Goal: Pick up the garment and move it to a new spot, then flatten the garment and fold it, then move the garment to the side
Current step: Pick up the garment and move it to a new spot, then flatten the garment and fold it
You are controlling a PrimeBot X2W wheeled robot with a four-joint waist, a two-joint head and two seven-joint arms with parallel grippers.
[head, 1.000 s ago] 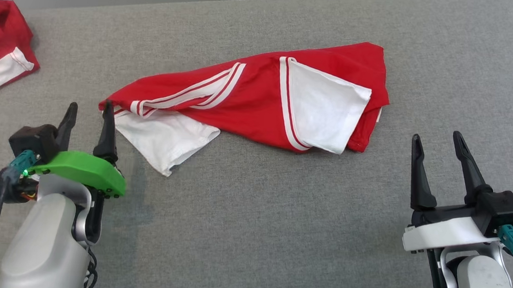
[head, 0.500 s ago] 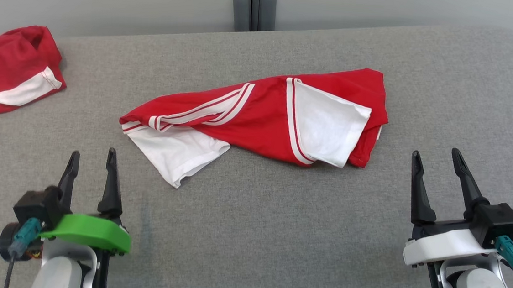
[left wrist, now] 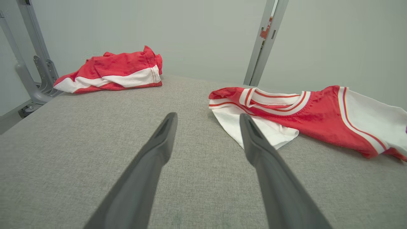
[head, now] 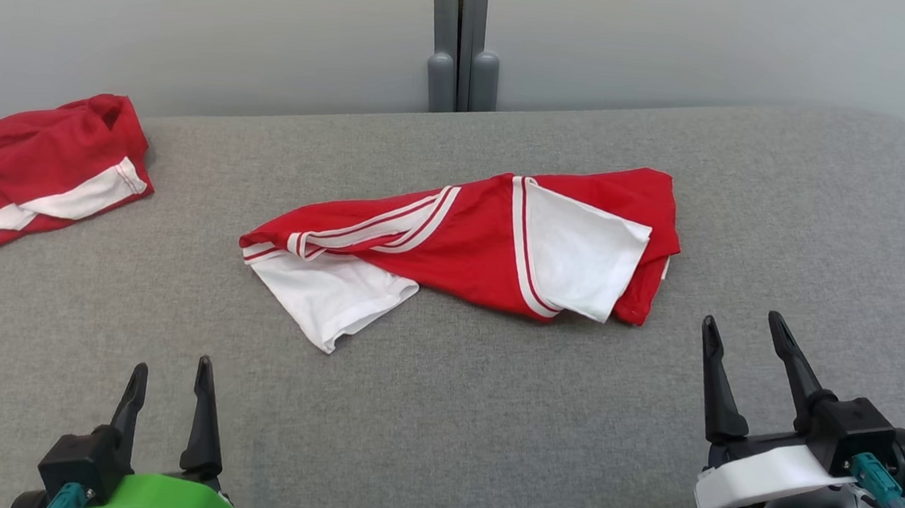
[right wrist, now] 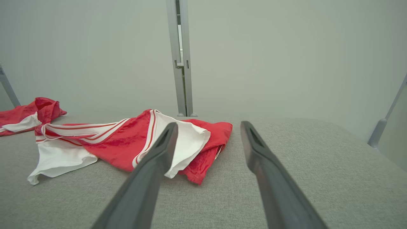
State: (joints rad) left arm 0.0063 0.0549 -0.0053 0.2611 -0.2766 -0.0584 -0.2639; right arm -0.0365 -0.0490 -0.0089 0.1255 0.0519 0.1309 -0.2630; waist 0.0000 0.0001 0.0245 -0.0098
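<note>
the short-sleeved red jersey with white sleeves and striped trim lies bunched on the desk, straight in front of the grey metal post that stands against the back wall and a little to the post's right. it is not flat. its body is doubled over lengthwise, one white sleeve spills out on the side left of the post, and a white panel is turned back over the red on the right.

the left hand hovers well in front of the post and off to its left, fingers apart and holding nothing. the right hand hovers off to the post's right, also apart and empty. neither touches the cloth.

judging by the rumpled shape and the free hands, the jersey sits at its spot and flattening is the step in hand. the next move calls for each hand to reach toward the post, pinch an outer edge of the cloth and draw it open sideways. thin fabric may slip or drag in layers.

the desk is padded, covered in grey woven fabric, with a rounded far corner right of the post. a second crumpled red and white garment rests far left of the post. the wall is plain pale grey.
</note>
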